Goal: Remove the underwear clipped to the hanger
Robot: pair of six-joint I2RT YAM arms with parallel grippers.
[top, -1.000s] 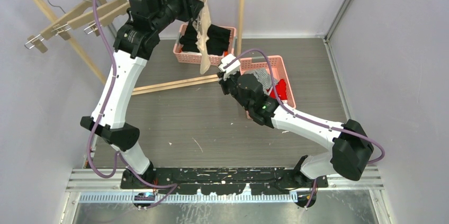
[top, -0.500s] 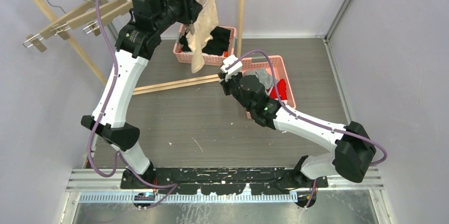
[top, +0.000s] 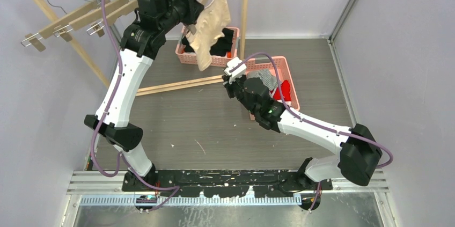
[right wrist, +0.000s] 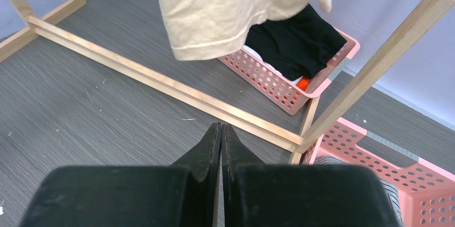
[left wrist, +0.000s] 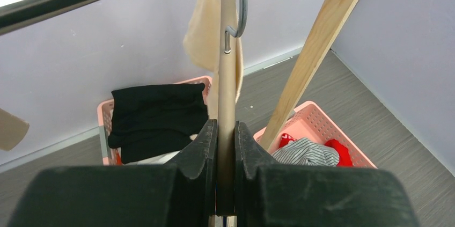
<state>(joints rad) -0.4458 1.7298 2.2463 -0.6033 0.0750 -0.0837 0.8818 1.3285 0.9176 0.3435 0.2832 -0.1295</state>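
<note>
Beige underwear (top: 211, 19) swung outward; left pincer (left wrist: 226, 130) clamps hanger (left wrist: 228, 77), right pincer (right wrist: 220, 130) together over floor (right wrist: 107, 103).

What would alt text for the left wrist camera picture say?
The left gripper pinches a wooden hanger seen edge-on, beige underwear hanging behind it. Below, one pink basket holds black clothes, another basket striped underwear and red underwear.

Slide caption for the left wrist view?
Left gripper shut on the wooden hanger, beige underwear hanging behind it, striped piece and red piece in a pink basket.
</note>
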